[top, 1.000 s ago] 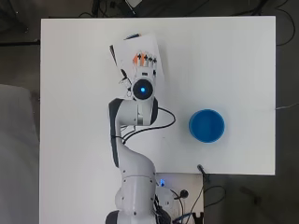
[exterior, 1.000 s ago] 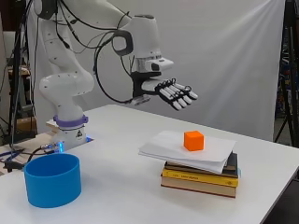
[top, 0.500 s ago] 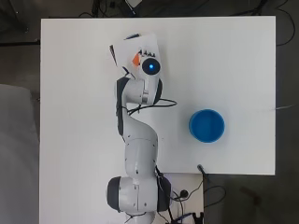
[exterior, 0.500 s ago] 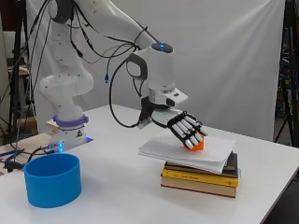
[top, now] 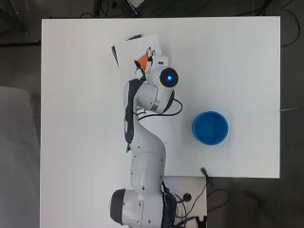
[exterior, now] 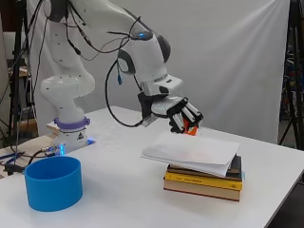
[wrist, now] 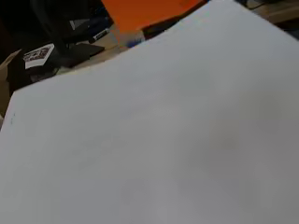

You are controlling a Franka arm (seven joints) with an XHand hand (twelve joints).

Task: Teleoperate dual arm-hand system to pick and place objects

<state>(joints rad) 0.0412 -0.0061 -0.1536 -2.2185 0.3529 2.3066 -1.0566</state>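
The hand [exterior: 179, 112] hangs over the far side of a white sheet of paper [exterior: 190, 149] that lies on a stack of books [exterior: 202, 181]. Its fingers are curled round a small orange cube [exterior: 191, 128], which peeks out between them just above the paper. From overhead, the cube [top: 141, 61] shows as an orange patch over the paper [top: 133, 49], and the arm's wrist covers most of the hand. In the wrist view, the paper [wrist: 168, 140] fills the picture, with the orange cube [wrist: 147, 11] at one edge.
A blue round container [top: 210, 128] stands on the white table [top: 80, 118] to the right of the arm; in the side view this blue container [exterior: 53, 183] sits at the front left. The arm's base [exterior: 71, 135] is behind it.
The hand came down onto the orange cube, closed its fingers round it and has raised it slightly off the paper. The arm has drawn back a little toward its base.
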